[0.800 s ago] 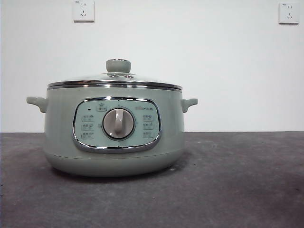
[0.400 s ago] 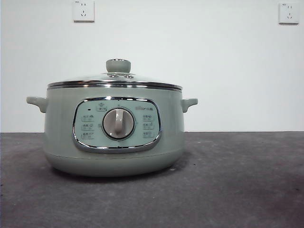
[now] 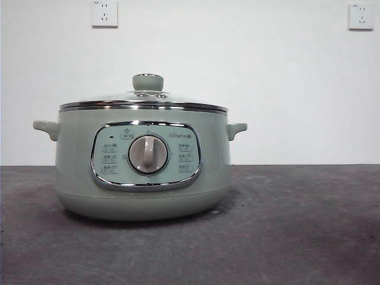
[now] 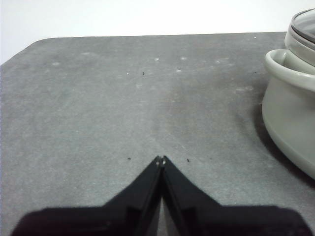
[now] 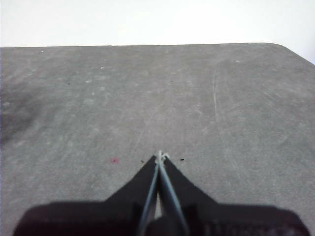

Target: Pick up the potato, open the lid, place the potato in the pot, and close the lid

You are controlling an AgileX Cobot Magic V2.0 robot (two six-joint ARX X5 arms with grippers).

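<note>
**Both grippers pressed together over bare surface, pot sits lidded**

Left gripper [image 4: 161,160] first: its two black jaws are pressed together into a single point, holding nothing, hanging over the grey surface [image 4: 123,108]. Just beyond the tip there are a few tiny dark specks on that surface. Out at the right edge of the left wrist frame the pot [image 4: 290,118] comes in, sage-green, one side handle curving toward the camera, well apart from the gripper.

Over to the right gripper [image 5: 160,156]: same story, jaws closed tip to tip, nothing between them, above a scuffed stretch of surface [image 5: 197,98]. A small red dot [image 5: 114,160] sits at lower left of centre in that frame, near the tip.

In the front view, the pot [image 3: 71,160] stands left of centre on the surface [image 3: 297,225], its chrome-framed panel and central dial [image 3: 148,154] facing the camera. The lid [image 3: 142,100] is seated on the pot, steel rim all the way round, green knob on top. On the white wall behind are two sockets, one at upper left [image 3: 104,13] and one at upper right [image 3: 361,16]. The potato is not visible in any view.
</note>
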